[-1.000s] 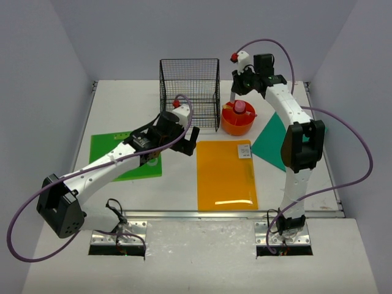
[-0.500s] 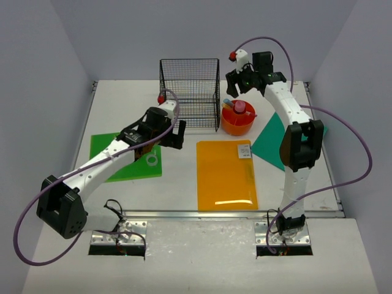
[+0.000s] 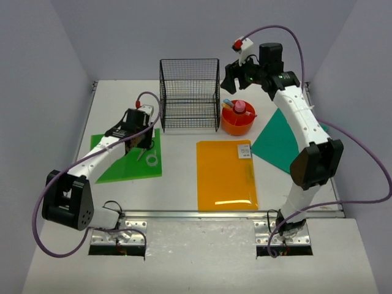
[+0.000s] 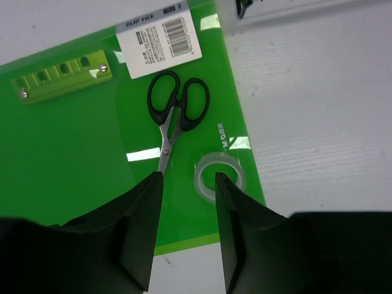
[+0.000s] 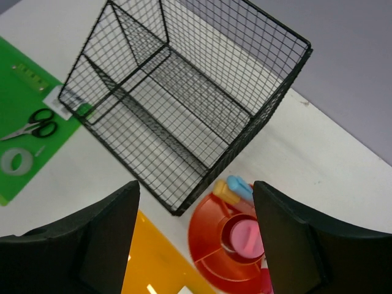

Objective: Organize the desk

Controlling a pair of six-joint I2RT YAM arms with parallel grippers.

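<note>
The left gripper (image 4: 188,177) is seen with its jaws spread apart and nothing between them. It is held directly over the blade end of the scissors (image 4: 177,113), with the tape ring (image 4: 219,177) just beside the blades. One of the two is probably being lined up for a pick. Both are laid on the green folder (image 4: 73,141), which is set near the left edge of the desk (image 3: 177,184). Because the tape lies so close, it may be nudged if the scissors are taken.

The right gripper (image 5: 193,190) is likewise opened wide and empty. It is held high over the far side, above the wire basket (image 5: 184,104) and the round orange tray (image 5: 214,245) placed just beside it. Pens and a pink-capped item are stood in the tray.

The desk itself is spread under everything, its metal rail along the near edge. An orange folder (image 3: 225,174) is laid mid-desk toward that rail, and a teal folder (image 3: 275,144) by the right edge. The basket's tall walls are judged the main obstacle between the arms.
</note>
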